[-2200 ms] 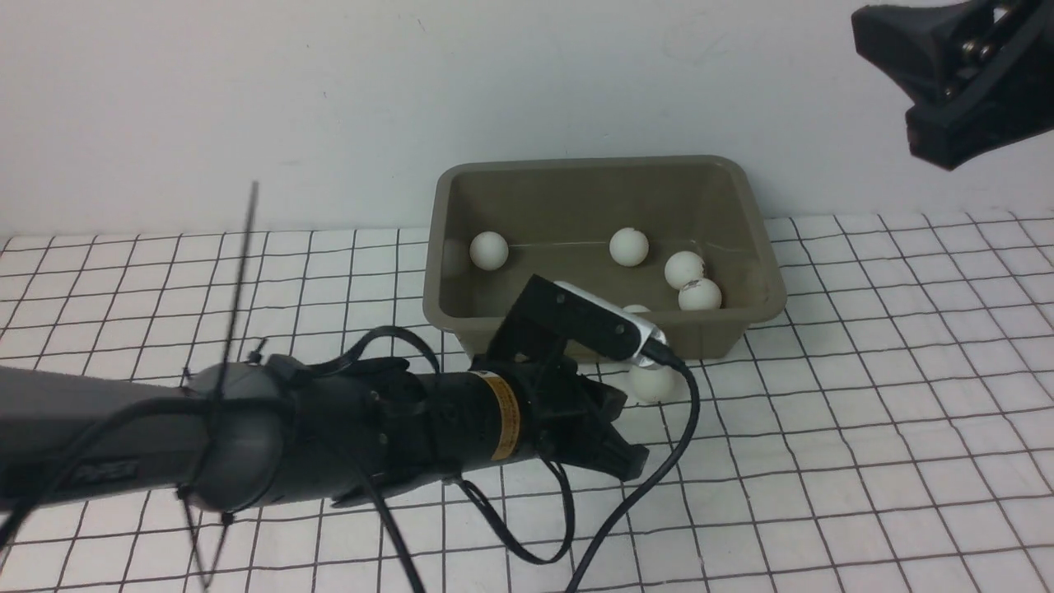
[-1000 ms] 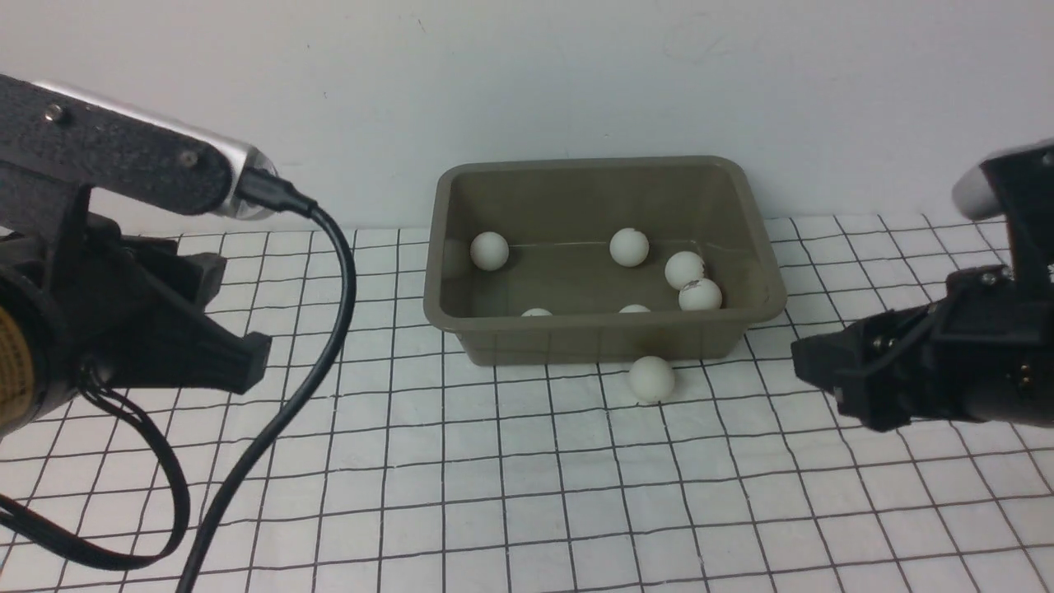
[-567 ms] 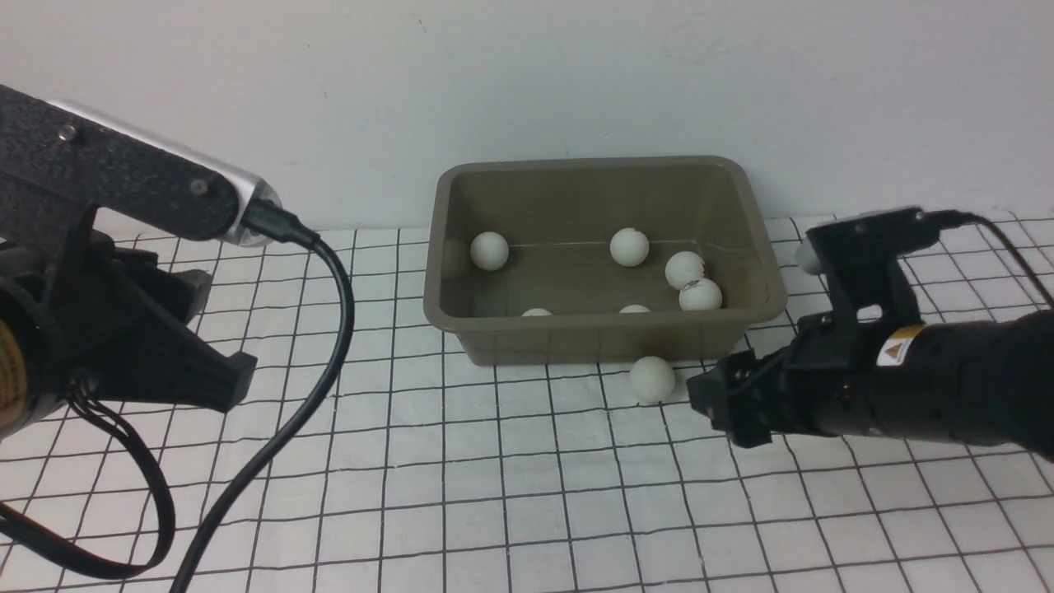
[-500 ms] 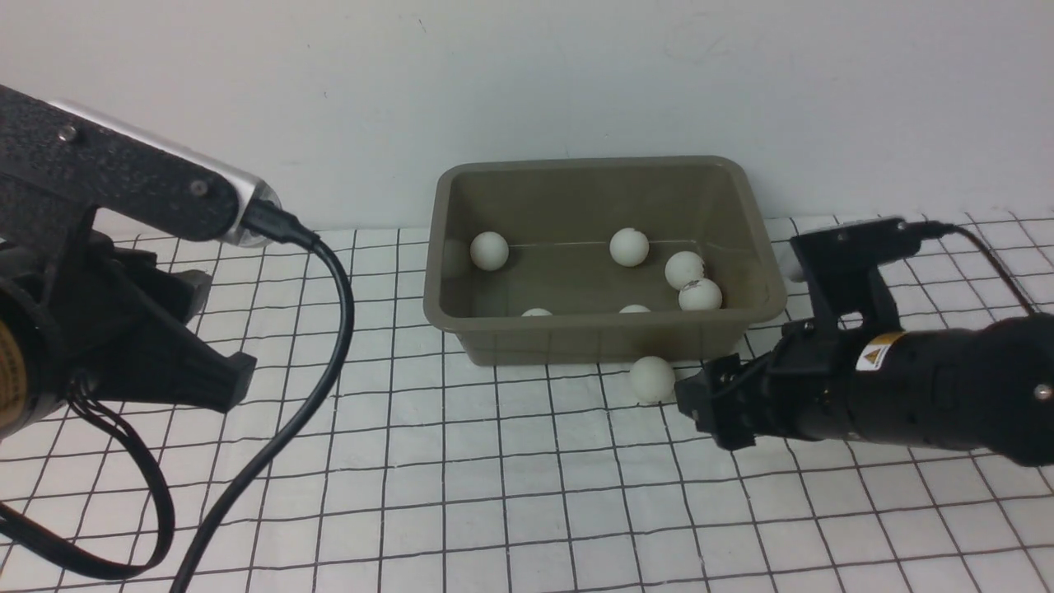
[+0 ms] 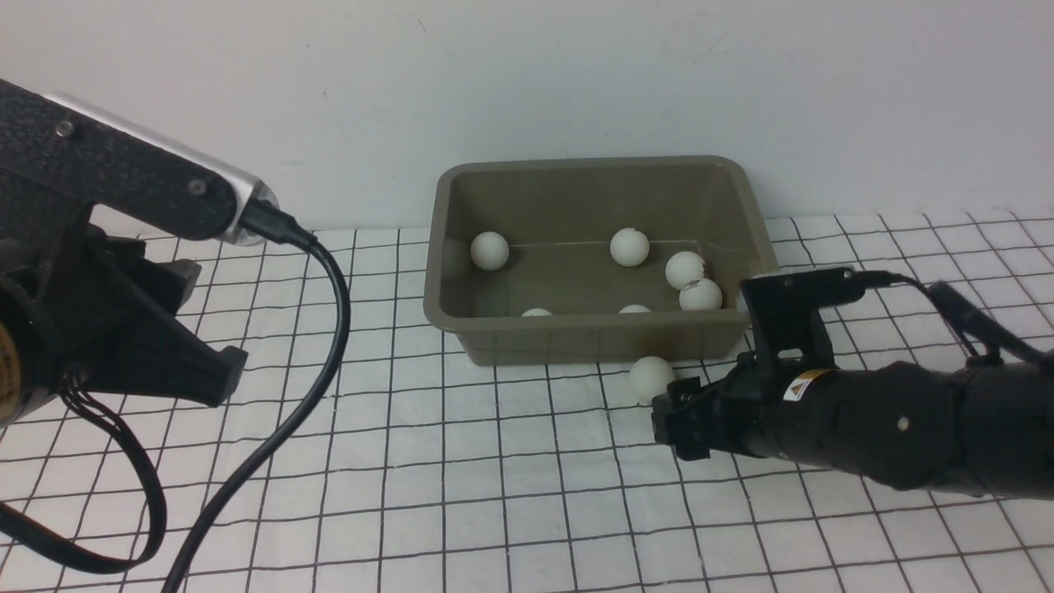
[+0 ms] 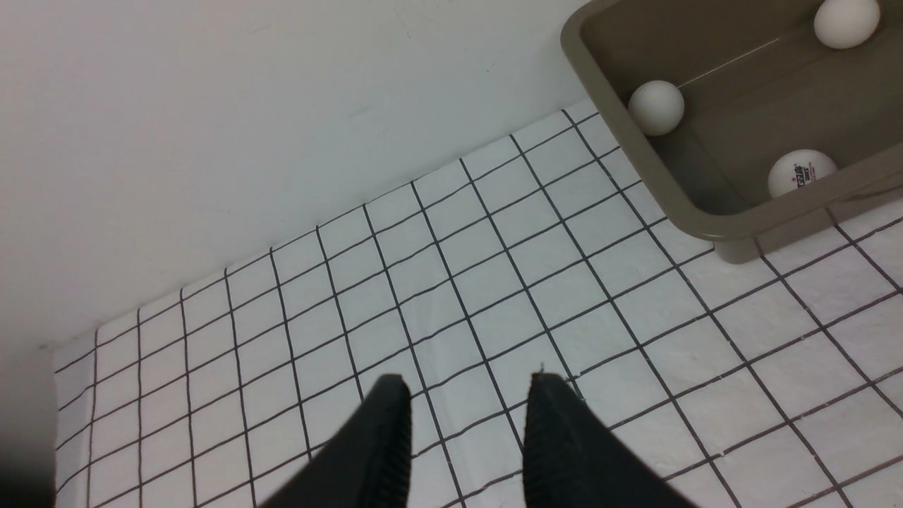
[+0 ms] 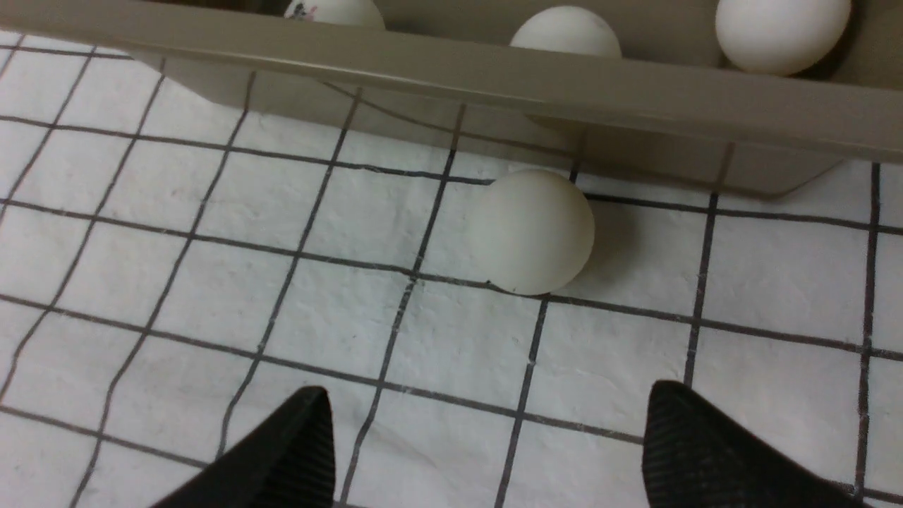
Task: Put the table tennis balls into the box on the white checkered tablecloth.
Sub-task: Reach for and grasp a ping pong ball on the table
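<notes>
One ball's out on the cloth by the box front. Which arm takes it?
Right. The right arm has open jaws pointed at the ball just ahead of them, close to the box front wall. The left arm sits well off to the box's left, jaws over bare tablecloth.

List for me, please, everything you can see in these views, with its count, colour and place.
balls in the box: six, white, on the box floor; two half hidden behind its near wall
loose ball: one, white, on the cloth just in front of the box
box: one, olive-grey, on the cloth by the wall
tablecloth: one, white with a black grid, under everything
wall: one, white, behind the box
cables: two, black, one at each wrist
left gripper: one, black, open and empty, left of the box
right gripper: one, black, open, low, facing the loose ball
</notes>
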